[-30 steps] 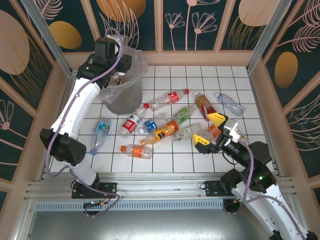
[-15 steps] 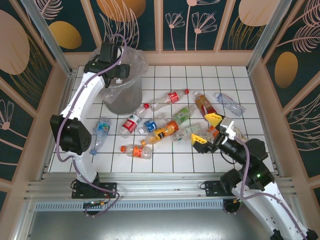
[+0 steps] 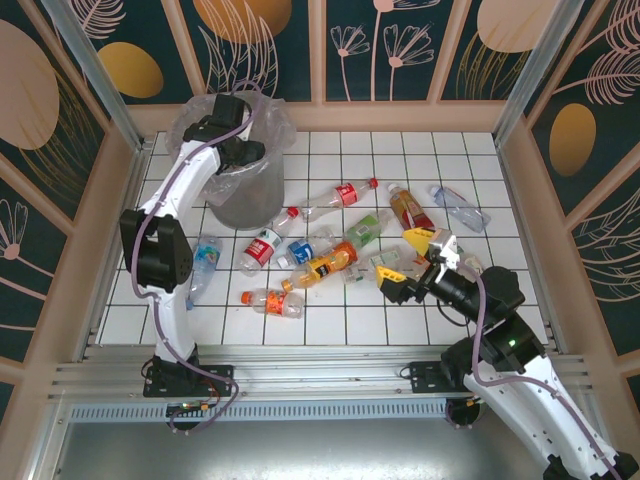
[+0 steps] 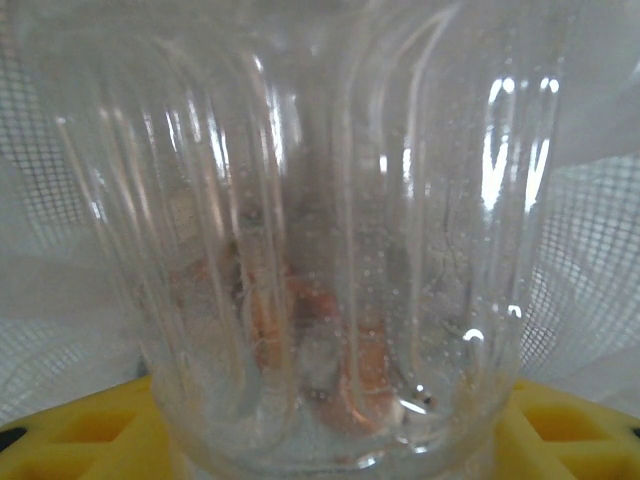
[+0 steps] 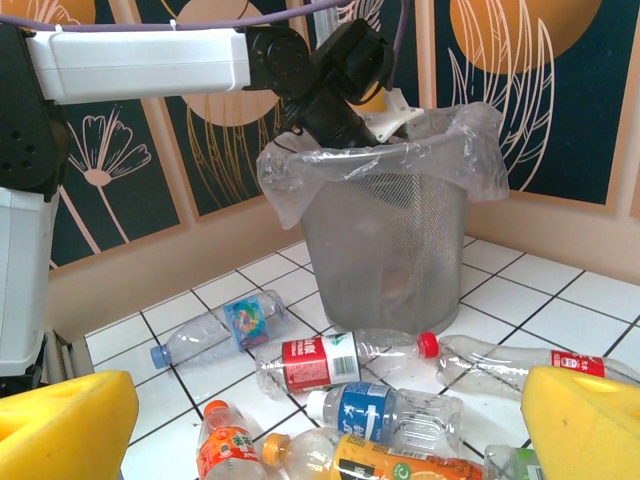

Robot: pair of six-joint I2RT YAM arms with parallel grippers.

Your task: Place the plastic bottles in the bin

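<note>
My left gripper [image 3: 241, 150] hangs in the mouth of the grey mesh bin [image 3: 245, 198], shut on a clear ribbed plastic bottle [image 4: 320, 230] that sits between its yellow fingers [image 4: 80, 440]. From the right wrist view the left gripper [image 5: 345, 95] sits at the rim of the bin [image 5: 385, 240]. Several plastic bottles lie on the tiles: a red-label one [image 3: 262, 247], a blue-label one [image 3: 300, 250], an orange one [image 3: 326, 265]. My right gripper [image 3: 402, 258] hovers open just right of that cluster, its yellow fingers [image 5: 60, 430] wide apart above a clear bottle.
More bottles lie around: one at the left [image 3: 203, 262], an orange-label one in front [image 3: 270, 300], a red-label one [image 3: 340, 195], a brown one [image 3: 408, 210] and a clear one [image 3: 460, 208] at the back right. Wooden walls [image 3: 520, 200] ring the tiled floor.
The left arm has lowered its wrist over the bin's mouth, with the bottle. The right gripper has barely moved, still open.
</note>
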